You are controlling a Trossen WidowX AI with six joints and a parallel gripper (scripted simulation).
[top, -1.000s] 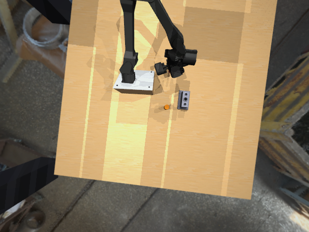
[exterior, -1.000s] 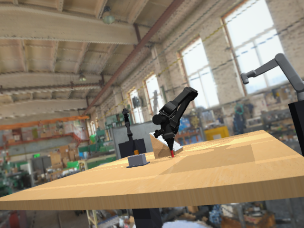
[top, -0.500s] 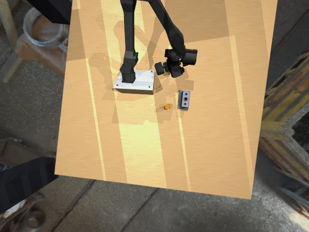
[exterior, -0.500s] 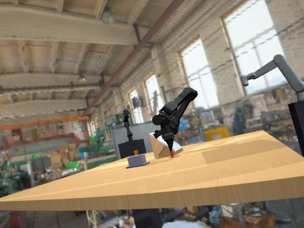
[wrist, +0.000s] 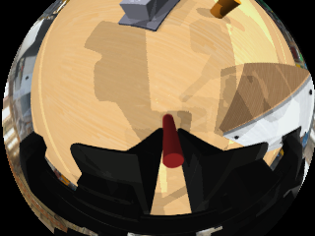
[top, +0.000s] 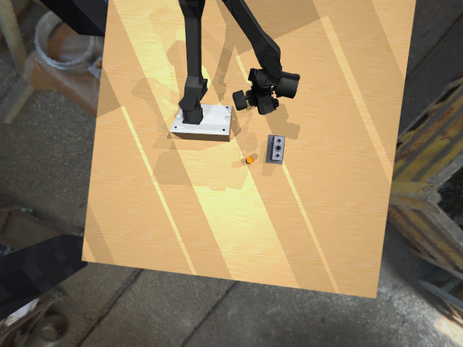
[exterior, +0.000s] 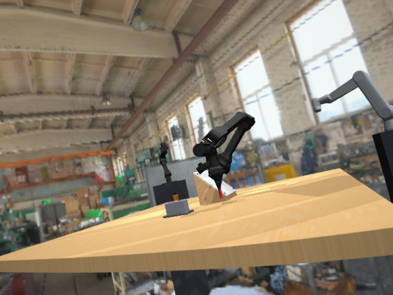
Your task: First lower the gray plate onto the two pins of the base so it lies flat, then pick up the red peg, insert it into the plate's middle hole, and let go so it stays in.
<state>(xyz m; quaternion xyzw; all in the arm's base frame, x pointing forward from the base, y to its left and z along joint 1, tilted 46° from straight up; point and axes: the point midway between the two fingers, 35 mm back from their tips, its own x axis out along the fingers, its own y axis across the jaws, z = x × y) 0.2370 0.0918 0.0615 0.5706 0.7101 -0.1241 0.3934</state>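
Jaws of the gripper (wrist: 172,177) clamped on the red peg (wrist: 172,142) at lower centre of the wrist view, its tip just off the tabletop. Gray plate (top: 277,146) sits right of centre in the top view, on its base by the look of it. Peg is pinched high; a tilt on lifting could jam it at the middle hole

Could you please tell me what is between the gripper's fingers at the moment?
The gripper is shut on the red peg, whose tip points toward the table. The fingers cover the peg's sides.

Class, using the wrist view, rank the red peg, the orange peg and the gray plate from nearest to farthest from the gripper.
1. Red peg: clamped in the gripper.
2. Orange peg: far off, upper right.
3. Gray plate: upper left; too close to the orange peg's distance to rank surely.
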